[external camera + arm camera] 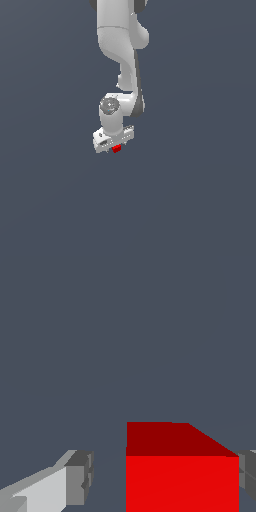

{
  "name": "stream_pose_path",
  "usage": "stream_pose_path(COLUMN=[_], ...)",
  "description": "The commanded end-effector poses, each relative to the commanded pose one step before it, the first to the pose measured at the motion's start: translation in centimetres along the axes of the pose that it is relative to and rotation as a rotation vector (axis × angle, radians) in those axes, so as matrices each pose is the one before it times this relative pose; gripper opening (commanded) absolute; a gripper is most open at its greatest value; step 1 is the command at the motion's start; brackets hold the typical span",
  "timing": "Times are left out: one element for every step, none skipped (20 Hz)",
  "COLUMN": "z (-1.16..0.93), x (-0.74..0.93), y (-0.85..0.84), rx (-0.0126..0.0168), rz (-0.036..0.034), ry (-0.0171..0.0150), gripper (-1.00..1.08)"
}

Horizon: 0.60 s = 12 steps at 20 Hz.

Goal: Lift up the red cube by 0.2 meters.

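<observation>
Red cube fills the near part of the wrist view, sitting between the two grey finger pads of the pincer. One pad sits right at the cube's side, pretty much touching as far as I can see, while the other pad has a clear gap to the cube, so the pincer is apart and not clamped on anything. Cube looks off-centre between the fingers, closer to one of them. From the exterior view the same cube peeks out just under the white pincer, which points straight down off the white arm. Everything behind is plain dark grey-blue surface, so I can't tell whether the cube rests on it or not.
</observation>
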<state>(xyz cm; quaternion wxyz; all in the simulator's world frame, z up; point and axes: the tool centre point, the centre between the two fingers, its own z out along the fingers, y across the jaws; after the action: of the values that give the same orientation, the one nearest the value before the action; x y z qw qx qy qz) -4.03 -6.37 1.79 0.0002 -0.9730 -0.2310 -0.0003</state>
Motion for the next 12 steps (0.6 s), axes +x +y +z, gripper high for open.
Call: stream_pose_path(z=[-0.152,-0.045,-0.014,0.0,0.0,0.0,0.0,0.0,0.0,0.0,0.0,0.0], x=[0.079,0.014,0.001,0.0,0.0,0.0,0.0,0.0,0.0,0.0,0.0,0.0], y=[-0.051,-0.021,-0.002,0.0,0.0,0.0,0.0,0.0,0.0,0.0,0.0,0.0], rx=[-0.00029,0.00002,0.00001,0.0,0.0,0.0,0.0,0.0,0.0,0.0,0.0,0.0], rz=[0.00403,0.00166,0.00068,0.0,0.0,0.0,0.0,0.0,0.0,0.0,0.0,0.0], ry=[-0.00032,-0.00032,-0.00013,0.0,0.0,0.0,0.0,0.0,0.0,0.0,0.0,0.0], gripper=[1.0,1.0,1.0,-1.0,-1.0,-1.0,-1.0,-1.0,-1.0,-1.0,-1.0,-1.0])
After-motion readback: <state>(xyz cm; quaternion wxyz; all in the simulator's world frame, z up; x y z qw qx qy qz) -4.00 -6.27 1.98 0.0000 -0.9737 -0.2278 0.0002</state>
